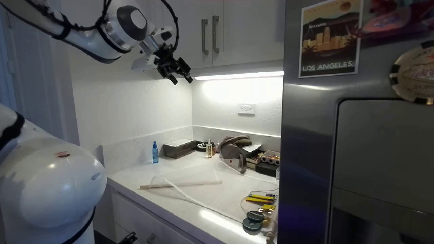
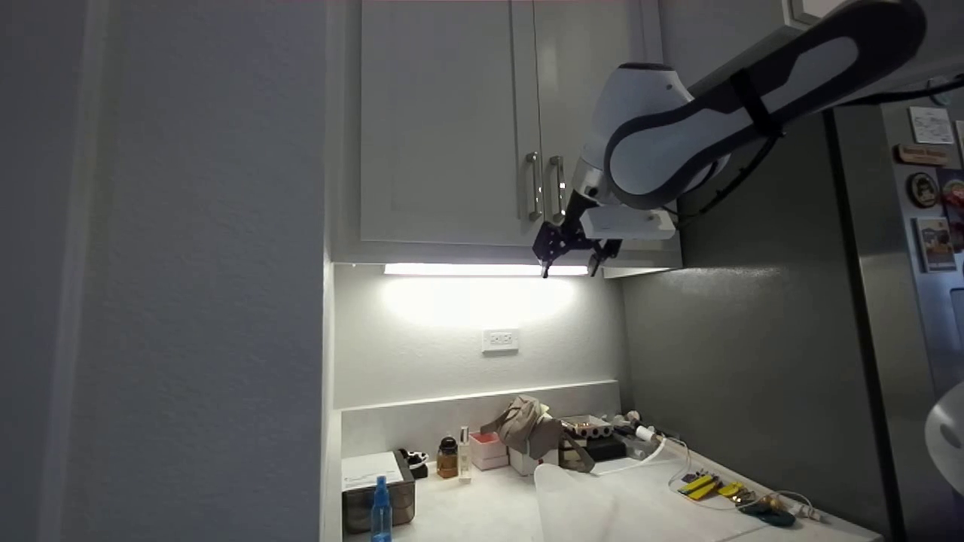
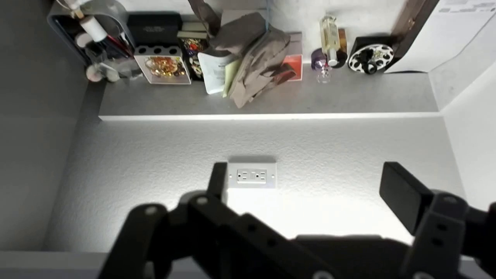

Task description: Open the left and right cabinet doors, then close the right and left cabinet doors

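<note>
— Counter (image 1: 129, 178) below, lit wall (image 2: 422, 361) behind. Where to find left door (image 2: 437, 120) and right door (image 2: 576, 68)?

— Above counter, side by side, both shut; long axes vertical, fronts outward.

— Gripper (image 2: 569, 271), at present?

— Spread wide and gripping nothing, ending lower than left handle (image 2: 536, 187) in both exterior views.

— How to open left door, presumably the step due?

— Raise gripper, level it, and straddle left handle, also vertical, at door's right edge. Keep clear of right handle (image 2: 559, 188) just beside. Grip, then pull outward and leftward along probable swing arc.
</note>
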Robot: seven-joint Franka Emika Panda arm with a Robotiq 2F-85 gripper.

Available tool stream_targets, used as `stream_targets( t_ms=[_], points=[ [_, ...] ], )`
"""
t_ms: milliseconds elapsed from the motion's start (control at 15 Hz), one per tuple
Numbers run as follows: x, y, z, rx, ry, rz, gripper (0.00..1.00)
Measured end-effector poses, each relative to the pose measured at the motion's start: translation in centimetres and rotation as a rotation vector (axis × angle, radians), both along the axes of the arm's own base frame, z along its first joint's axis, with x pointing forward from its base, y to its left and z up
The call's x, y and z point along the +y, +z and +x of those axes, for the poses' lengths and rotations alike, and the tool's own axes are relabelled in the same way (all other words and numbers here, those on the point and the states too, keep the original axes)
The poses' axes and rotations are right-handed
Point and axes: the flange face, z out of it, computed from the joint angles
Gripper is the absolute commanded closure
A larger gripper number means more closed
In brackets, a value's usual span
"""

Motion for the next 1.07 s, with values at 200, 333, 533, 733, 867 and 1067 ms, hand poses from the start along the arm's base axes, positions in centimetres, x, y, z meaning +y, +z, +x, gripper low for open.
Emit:
stream_targets(
  t_ms=[200, 333, 533, 733, 867, 1067],
  points=[
    [-0.7, 1.1, 1.2, -0.077, 0.031, 0.003, 0.00],
    [-0.8, 2.2, 1.5, -0.126, 0.051, -0.002, 0.00],
    [-0.5, 4.1, 1.5, -0.183, 0.074, -0.013, 0.00],
    [-0.1, 5.8, 1.3, -0.222, 0.081, -0.018, 0.00],
    [0.1, 6.7, 1.2, -0.252, 0.083, -0.027, 0.00],
    [0.2, 7.9, 1.0, -0.295, 0.080, -0.060, 0.00]
  ],
)
